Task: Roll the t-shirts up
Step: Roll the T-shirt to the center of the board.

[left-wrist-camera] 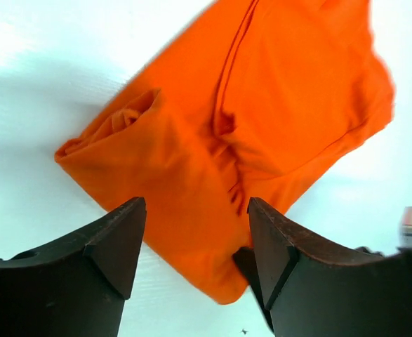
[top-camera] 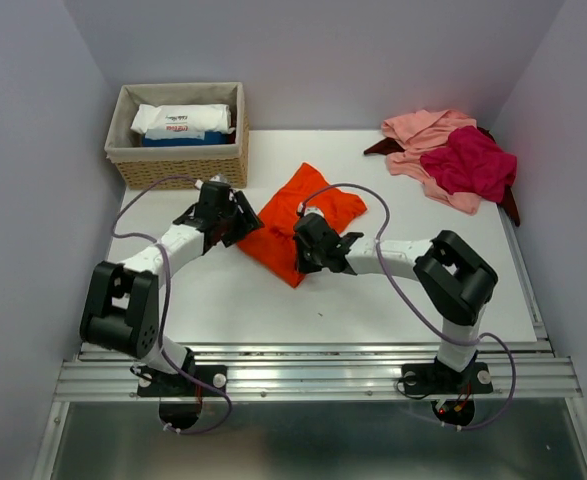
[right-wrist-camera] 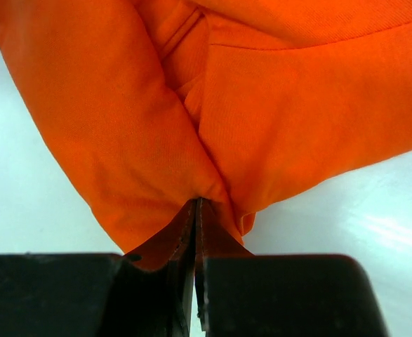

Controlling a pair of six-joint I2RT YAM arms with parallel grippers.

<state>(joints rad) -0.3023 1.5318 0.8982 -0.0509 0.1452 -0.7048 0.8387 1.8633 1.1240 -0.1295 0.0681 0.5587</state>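
Observation:
The orange t-shirt point(top-camera: 303, 215) lies folded into a rough diamond on the middle of the table. It fills the left wrist view point(left-wrist-camera: 262, 119) and the right wrist view point(right-wrist-camera: 191, 105). My left gripper point(top-camera: 241, 220) is open at the shirt's left edge, its jaws apart above the cloth point(left-wrist-camera: 195, 210) and holding nothing. My right gripper point(top-camera: 308, 248) is shut on the shirt's near edge, pinching a fold of cloth between its fingertips point(right-wrist-camera: 196, 203). A salmon pink t-shirt point(top-camera: 423, 130), a magenta t-shirt point(top-camera: 468, 160) and a dark maroon one point(top-camera: 509, 205) lie heaped at the back right.
A woven wicker basket point(top-camera: 178, 150) holding white and blue packets stands at the back left, just behind my left gripper. Purple walls close the table on three sides. A metal rail point(top-camera: 313, 375) runs along the near edge.

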